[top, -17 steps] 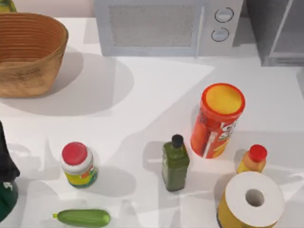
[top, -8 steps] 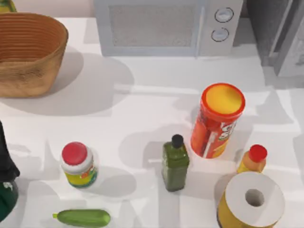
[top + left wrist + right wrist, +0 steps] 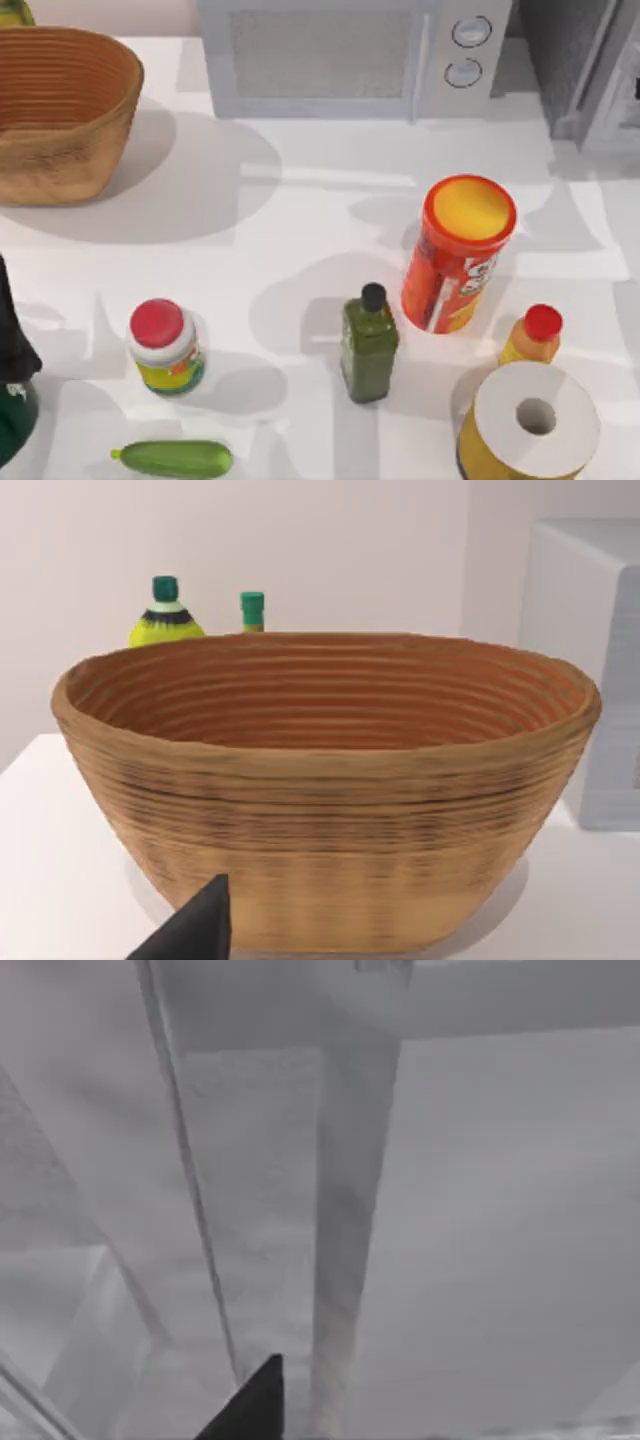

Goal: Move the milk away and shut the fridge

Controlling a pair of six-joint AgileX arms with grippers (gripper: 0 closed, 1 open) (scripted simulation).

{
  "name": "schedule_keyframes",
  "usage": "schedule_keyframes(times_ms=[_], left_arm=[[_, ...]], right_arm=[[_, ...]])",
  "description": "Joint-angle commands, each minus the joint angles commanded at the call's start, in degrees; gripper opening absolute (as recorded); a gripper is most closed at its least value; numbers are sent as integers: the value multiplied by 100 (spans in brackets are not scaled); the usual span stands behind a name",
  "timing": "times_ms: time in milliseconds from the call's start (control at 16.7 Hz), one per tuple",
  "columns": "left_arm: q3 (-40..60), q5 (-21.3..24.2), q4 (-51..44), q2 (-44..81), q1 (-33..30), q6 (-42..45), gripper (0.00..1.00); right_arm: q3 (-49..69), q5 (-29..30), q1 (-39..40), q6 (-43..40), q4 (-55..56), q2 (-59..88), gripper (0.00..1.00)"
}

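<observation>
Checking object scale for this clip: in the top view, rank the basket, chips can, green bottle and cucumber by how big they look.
Largest to smallest in the top view:
1. Basket, though cut off by the frame edge
2. Chips can
3. Green bottle
4. Cucumber
Bottle and cucumber look close, so their order is unsure.

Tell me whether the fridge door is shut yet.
Not yet. In the top view the fridge door stands angled out from the cabinet; the right wrist view shows its edge close up.

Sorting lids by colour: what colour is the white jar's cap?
Red, clearest in the top view: the jar's cap.
</observation>
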Motion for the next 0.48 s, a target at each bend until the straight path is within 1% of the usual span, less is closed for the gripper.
schedule_keyframes(times_ms=[120, 360, 480], left_arm=[[0, 0, 0, 0, 0, 0, 100], [0, 0, 0, 0, 0, 0, 100], [0, 0, 0, 0, 0, 0, 100]], right_arm=[[451, 8, -3, 6, -93, 413, 100], [1780, 21, 0, 12, -331, 1339, 100], [2199, 21, 6, 14, -426, 1686, 100]])
